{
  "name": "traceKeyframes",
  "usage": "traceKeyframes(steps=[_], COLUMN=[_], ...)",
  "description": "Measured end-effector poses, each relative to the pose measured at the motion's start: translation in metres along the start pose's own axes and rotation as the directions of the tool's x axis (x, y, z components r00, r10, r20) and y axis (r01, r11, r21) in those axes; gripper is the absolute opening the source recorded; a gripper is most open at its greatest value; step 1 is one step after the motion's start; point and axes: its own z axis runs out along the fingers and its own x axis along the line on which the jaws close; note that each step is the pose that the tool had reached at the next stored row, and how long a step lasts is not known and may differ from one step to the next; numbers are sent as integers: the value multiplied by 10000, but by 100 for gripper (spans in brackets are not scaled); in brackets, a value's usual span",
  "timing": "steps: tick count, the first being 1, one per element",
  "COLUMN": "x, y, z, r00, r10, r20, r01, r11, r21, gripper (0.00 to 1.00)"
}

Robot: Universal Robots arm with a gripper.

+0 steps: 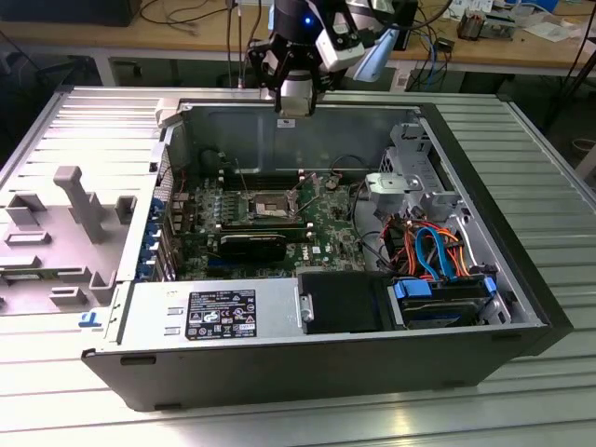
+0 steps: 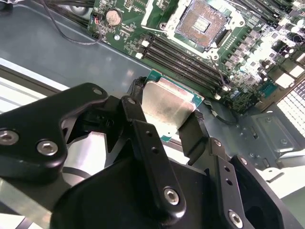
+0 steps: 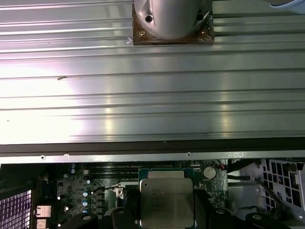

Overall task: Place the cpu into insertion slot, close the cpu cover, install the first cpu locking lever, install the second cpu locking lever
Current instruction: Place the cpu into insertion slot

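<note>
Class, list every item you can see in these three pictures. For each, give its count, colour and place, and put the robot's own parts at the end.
table: one, silvery ribbed metal, under everything.
computer case: one, dark grey, open, on the table.
motherboard: one, green, inside the case.
insertion slot: one, dark with silvery rim, on the motherboard, empty.
memory slots: several, black, beside the insertion slot.
coin battery: one, silver, near the motherboard's edge.
power supply: one, silver-grey, along the case's near wall in the exterior view.
cables: a bundle, orange and blue, in the case toward the exterior view's right.
parts holder: one, grey, on the table at the exterior view's left.
cpu: one, silver-grey, held clear of the slot.
gripper: one, black, shut on the cpu.
</note>
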Motion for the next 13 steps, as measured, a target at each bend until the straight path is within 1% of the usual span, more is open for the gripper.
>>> traceKeyframes(steps=[13], x=[0], y=[-9], z=[34], r00=[10000], r10=[-1], r20=[0], r01=[1], r11=[10000], r21=[0], gripper=[54])
